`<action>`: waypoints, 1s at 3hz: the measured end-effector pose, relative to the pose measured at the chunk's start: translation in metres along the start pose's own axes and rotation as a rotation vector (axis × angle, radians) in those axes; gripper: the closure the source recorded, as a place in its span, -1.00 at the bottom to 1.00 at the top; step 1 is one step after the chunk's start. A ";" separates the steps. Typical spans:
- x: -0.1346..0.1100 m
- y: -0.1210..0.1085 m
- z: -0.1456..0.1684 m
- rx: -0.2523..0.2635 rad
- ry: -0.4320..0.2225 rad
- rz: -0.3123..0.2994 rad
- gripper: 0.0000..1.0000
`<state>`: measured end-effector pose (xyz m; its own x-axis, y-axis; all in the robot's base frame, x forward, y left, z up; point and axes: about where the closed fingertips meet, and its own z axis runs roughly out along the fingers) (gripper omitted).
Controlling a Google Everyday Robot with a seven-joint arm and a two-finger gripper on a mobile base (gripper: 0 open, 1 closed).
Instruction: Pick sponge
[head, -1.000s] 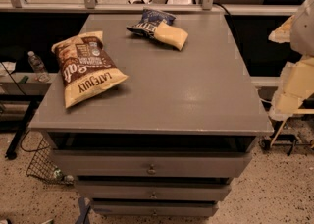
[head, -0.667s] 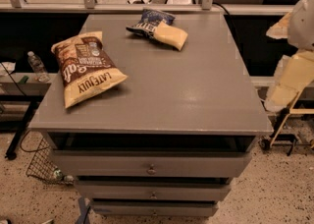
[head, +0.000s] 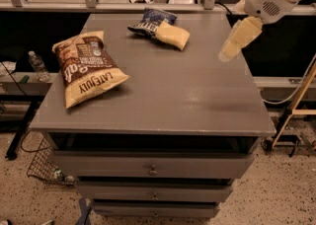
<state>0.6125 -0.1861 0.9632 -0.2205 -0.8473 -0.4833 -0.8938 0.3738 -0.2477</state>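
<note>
The sponge [head: 172,35], a small pale yellow block, lies on the far middle part of the grey cabinet top [head: 163,91], resting against a small dark blue snack bag [head: 148,21]. My gripper [head: 228,53] hangs from the white arm at the upper right, above the top's right edge, to the right of the sponge and clear of it. It holds nothing that I can see.
A large tan-and-brown chip bag [head: 86,66] lies on the left part of the top. Drawers [head: 153,169] sit below the front edge. A water bottle [head: 37,66] stands on a ledge at left. A wire basket [head: 42,165] is on the floor. A metal rail [head: 123,7] runs behind.
My arm has swung in from the right edge of the view, up and to the left, and the gripper is now over the top's right side. The sponge and bags have not moved.
</note>
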 end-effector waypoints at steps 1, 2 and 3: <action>-0.026 -0.039 0.048 0.034 -0.117 0.090 -1.00; -0.045 -0.063 0.098 0.052 -0.160 0.168 -1.00; -0.055 -0.083 0.132 0.068 -0.173 0.233 -1.00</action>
<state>0.7506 -0.1204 0.8997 -0.3419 -0.6608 -0.6682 -0.7973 0.5803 -0.1659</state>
